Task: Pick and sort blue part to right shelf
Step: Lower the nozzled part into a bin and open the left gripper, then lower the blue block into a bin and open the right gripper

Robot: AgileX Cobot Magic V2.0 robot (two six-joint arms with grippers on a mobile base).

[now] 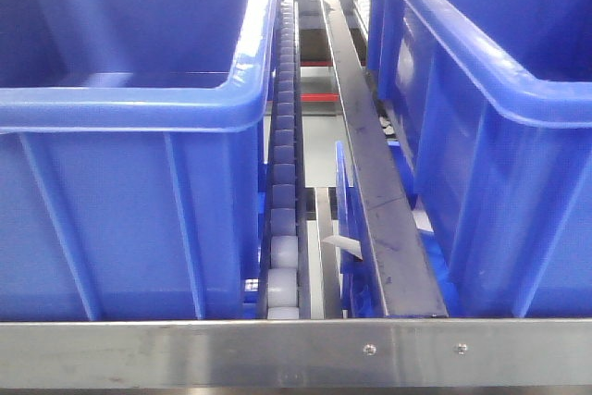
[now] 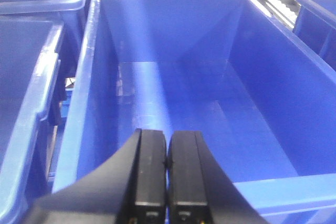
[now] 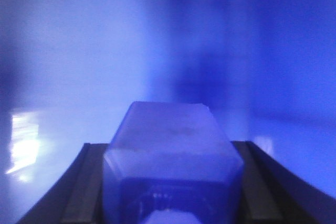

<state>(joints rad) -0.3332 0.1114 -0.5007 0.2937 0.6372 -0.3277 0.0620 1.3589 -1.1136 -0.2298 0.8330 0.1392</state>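
Blue and blocky, the blue part [image 3: 173, 156] sits clamped between the two dark fingers of the right end effector [image 3: 170, 182] in the right wrist view — the fingers show as dark strips hard against either flank of the part. Its long axis runs straight out from the wrist, along the line of the fingers, with its flat far end pointing away from the camera toward a blurred blue surface that fills the rest of that view. That surface looks like the inside of a bin, though the blur makes it hard to say which one, or how near its floor is.

So the part lies directly within the right end effector, not ahead of or beside it; the right arm is the one carrying it, and I judge that the coming move is only a lowering and release.

The left end effector [image 2: 167, 177] has its pads pressed together on nothing, hanging over the near rim of an open blue bin [image 2: 79, 108] whose floor is bare.

From the front view, the right shelf [image 1: 296, 353] shows its bolted steel front rail, a white roller track [image 1: 285, 191] running back between two large blue bins — neither arm appears there.
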